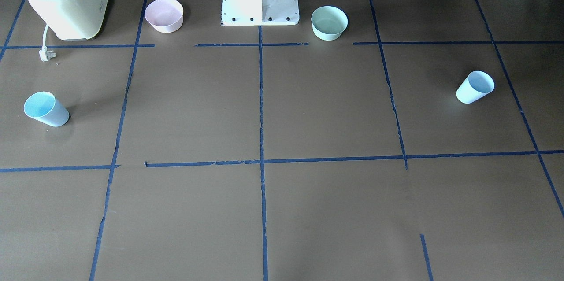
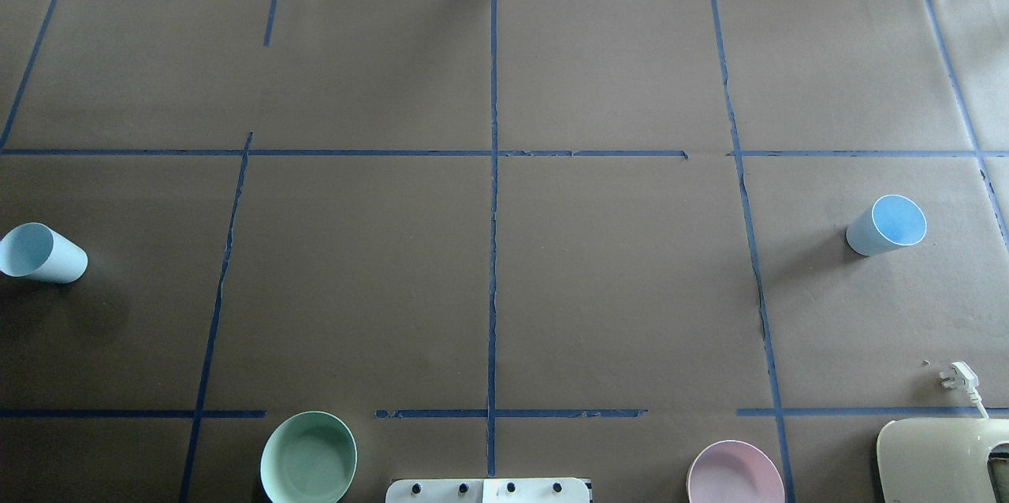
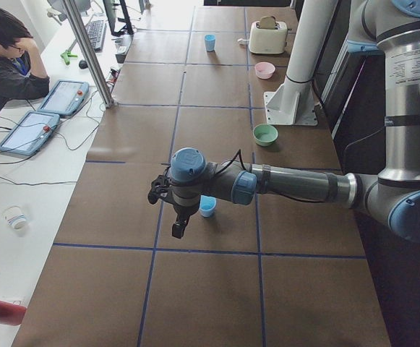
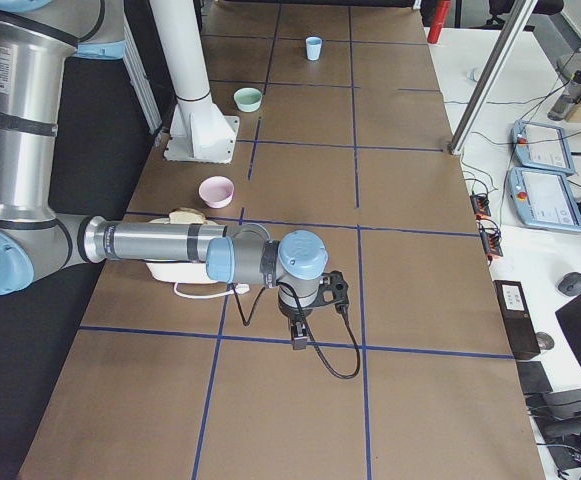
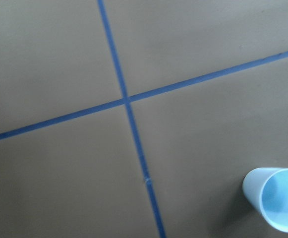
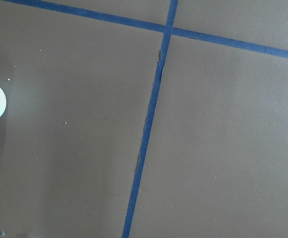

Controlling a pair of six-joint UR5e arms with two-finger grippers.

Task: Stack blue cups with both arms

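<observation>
Left pale-blue plastic cup, right pale-blue plastic cup well apart, not stacked yet. Left hand, right hand: we cannot tell if open.

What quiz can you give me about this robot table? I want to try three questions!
1. True or false: the left blue cup and the right blue cup are stacked together.
2. Pick one: which bowl stands on the robot's left side? A) red bowl B) mint-green bowl C) yellow bowl
3. Short answer: is the toaster plugged in?

Key
1. False. The cups stand far apart, one near each end of the table.
2. B.
3. No. Its plug lies loose on the table.
</observation>
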